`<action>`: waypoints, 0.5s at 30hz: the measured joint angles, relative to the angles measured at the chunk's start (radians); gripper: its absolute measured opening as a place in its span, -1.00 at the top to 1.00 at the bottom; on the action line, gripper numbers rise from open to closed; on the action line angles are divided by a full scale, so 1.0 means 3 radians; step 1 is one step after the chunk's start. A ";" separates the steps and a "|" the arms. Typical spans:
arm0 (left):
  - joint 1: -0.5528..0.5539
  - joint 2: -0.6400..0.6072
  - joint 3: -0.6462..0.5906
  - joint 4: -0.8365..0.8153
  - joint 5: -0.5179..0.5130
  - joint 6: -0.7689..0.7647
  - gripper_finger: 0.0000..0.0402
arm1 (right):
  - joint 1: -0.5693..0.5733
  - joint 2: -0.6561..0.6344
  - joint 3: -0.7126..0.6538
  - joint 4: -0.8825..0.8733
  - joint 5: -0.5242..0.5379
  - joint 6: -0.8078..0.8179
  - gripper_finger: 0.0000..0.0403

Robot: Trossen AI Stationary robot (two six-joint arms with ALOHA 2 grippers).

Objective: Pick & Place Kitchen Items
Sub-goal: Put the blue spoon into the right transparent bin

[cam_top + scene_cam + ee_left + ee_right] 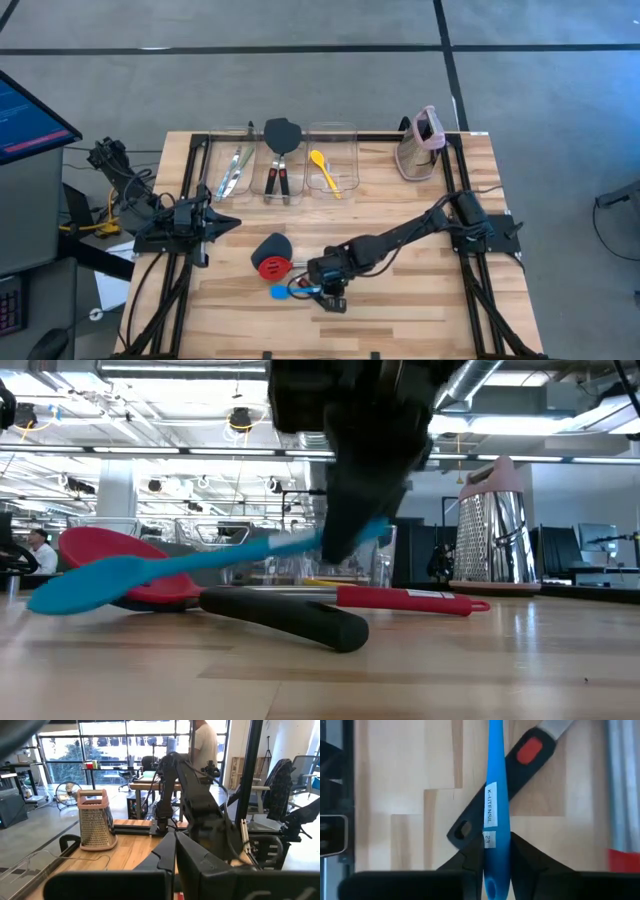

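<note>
Wooden slat surface (400, 290) sat on a grey floor, with an open workshop of desks and windows behind it. Three clear bins (332, 150) stood in a row along the far edge: thin silvery-green tools (236, 168) in the left one, two dark grey spatulas (281, 150) in the middle, a yellow spoon (324, 170) in the right. A box grater with pink top (420, 143) stood upright at the far right corner.

Left arm waited at the left edge, left gripper (225, 223) pressed together, holding nothing.

Right arm reached across to the near middle. Right gripper (496, 862) pinched the handle end of the blue spoon (495, 795); its white label read "K-UTENSIL". In the low view the blue spoon's handle end was raised at the gripper, the bowl (75, 588) low near the surface.

Third spatula (300, 618) lay flat under the blue spoon, crossing it, beside the red slotted spoon (272, 264).
</note>
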 joint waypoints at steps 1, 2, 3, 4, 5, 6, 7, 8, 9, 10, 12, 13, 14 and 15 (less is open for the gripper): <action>0.0000 0.0001 0.0000 0.0000 0.0000 0.0000 1.00 | -0.0013 -0.0056 0.0000 -0.0048 0.0022 -0.0020 0.75; 0.0000 0.0000 0.0000 0.0000 0.0000 0.0000 1.00 | -0.0031 -0.0117 0.0000 -0.0092 0.0031 -0.0042 0.77; 0.0000 0.0001 0.0000 0.0000 0.0001 0.0000 1.00 | -0.0052 -0.0189 0.0000 -0.0128 0.0035 -0.0053 0.78; 0.0001 0.0000 0.0000 0.0000 0.0001 0.0000 1.00 | -0.0076 -0.0266 0.0000 -0.0149 0.0037 -0.0060 0.78; 0.0001 0.0000 0.0000 0.0000 0.0001 0.0000 1.00 | -0.0097 -0.0348 0.0000 -0.0151 0.0041 -0.0072 0.78; 0.0000 0.0000 0.0000 0.0000 0.0001 0.0000 1.00 | -0.0117 -0.0436 0.0000 -0.0159 0.0066 -0.0095 0.78; 0.0000 0.0000 0.0000 0.0000 0.0001 0.0000 1.00 | -0.0129 -0.0524 0.0000 -0.0183 0.0122 -0.0104 0.78; 0.0000 0.0000 0.0000 0.0000 0.0003 0.0000 1.00 | -0.0143 -0.0607 0.0001 -0.0194 0.0184 -0.0106 0.78; 0.0001 0.0001 0.0000 0.0000 0.0002 0.0000 1.00 | -0.0160 -0.0693 0.0001 -0.0201 0.0224 -0.0107 0.78; 0.0001 0.0001 0.0000 -0.0001 0.0003 0.0000 1.00 | -0.0170 -0.0779 0.0001 -0.0239 0.0268 -0.0106 0.78; 0.0001 0.0000 0.0000 0.0001 0.0004 0.0000 1.00 | -0.0199 -0.0945 0.0001 -0.0274 0.0321 -0.0098 0.79; 0.0000 0.0001 0.0000 0.0001 0.0003 0.0001 1.00 | -0.0208 -0.1036 0.0001 -0.0301 0.0366 -0.0060 0.79; 0.0000 0.0001 0.0000 -0.0001 0.0004 0.0000 1.00 | -0.0216 -0.1126 0.0001 -0.0364 0.0431 -0.0026 0.79; 0.0000 0.0000 0.0000 0.0000 0.0005 0.0000 1.00 | -0.0218 -0.1212 0.0001 -0.0402 0.0500 0.0009 0.79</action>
